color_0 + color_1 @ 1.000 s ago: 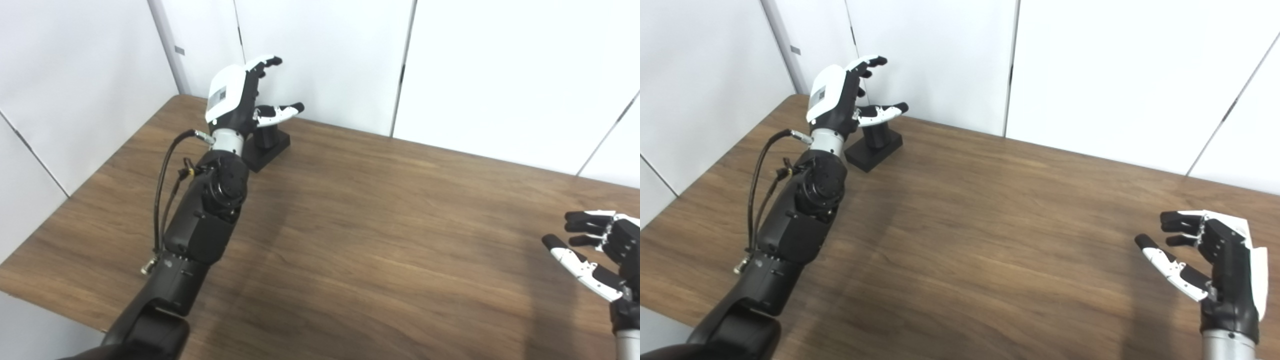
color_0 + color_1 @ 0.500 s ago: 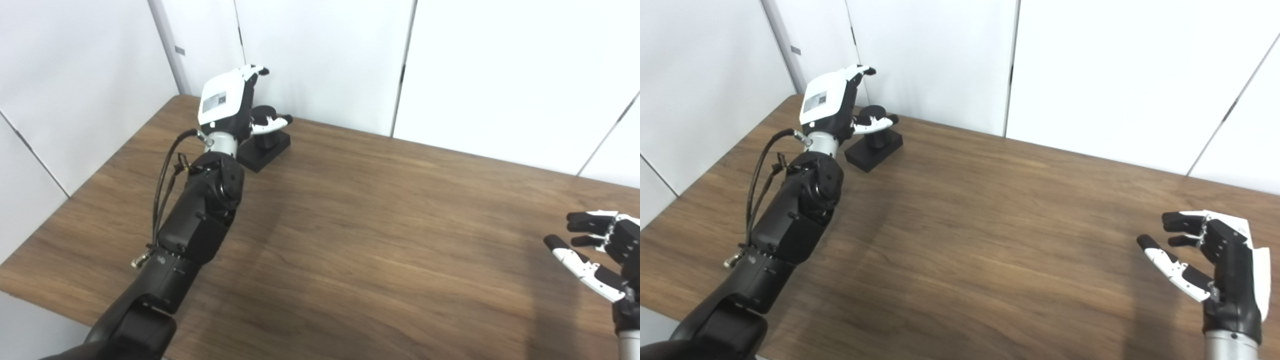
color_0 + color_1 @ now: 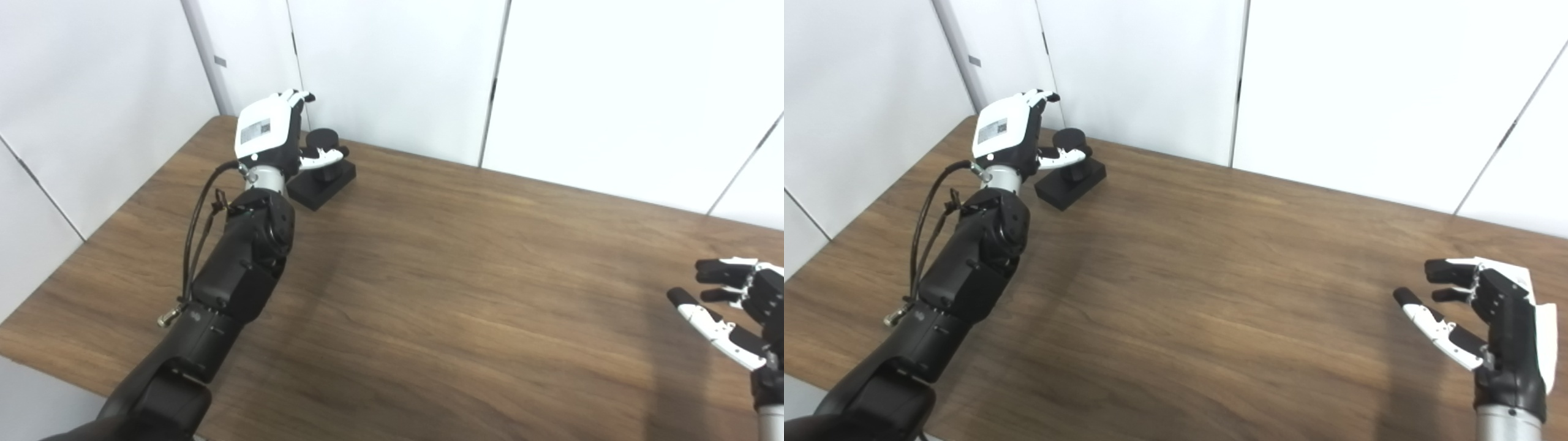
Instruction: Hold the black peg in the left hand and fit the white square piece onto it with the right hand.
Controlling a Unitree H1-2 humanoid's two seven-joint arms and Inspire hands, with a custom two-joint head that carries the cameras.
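The black peg [image 3: 321, 139], a short round post on a flat square black base [image 3: 324, 181], stands at the table's far left corner. My left hand [image 3: 269, 131] is beside it on its left, fingers apart, with the thumb lying across the front of the post. Whether it touches the post I cannot tell. My right hand [image 3: 1482, 318] hovers open and empty over the table's right side, near the front. No white square piece shows in either view.
The wooden table [image 3: 465, 275] runs up to white wall panels [image 3: 398, 67] just behind the peg. The table's left edge lies close to my left forearm [image 3: 245, 257].
My left hand has dropped and shifted left, coming down beside the peg so the post's top now shows; its fingers have opened wider. The right hand has barely moved.
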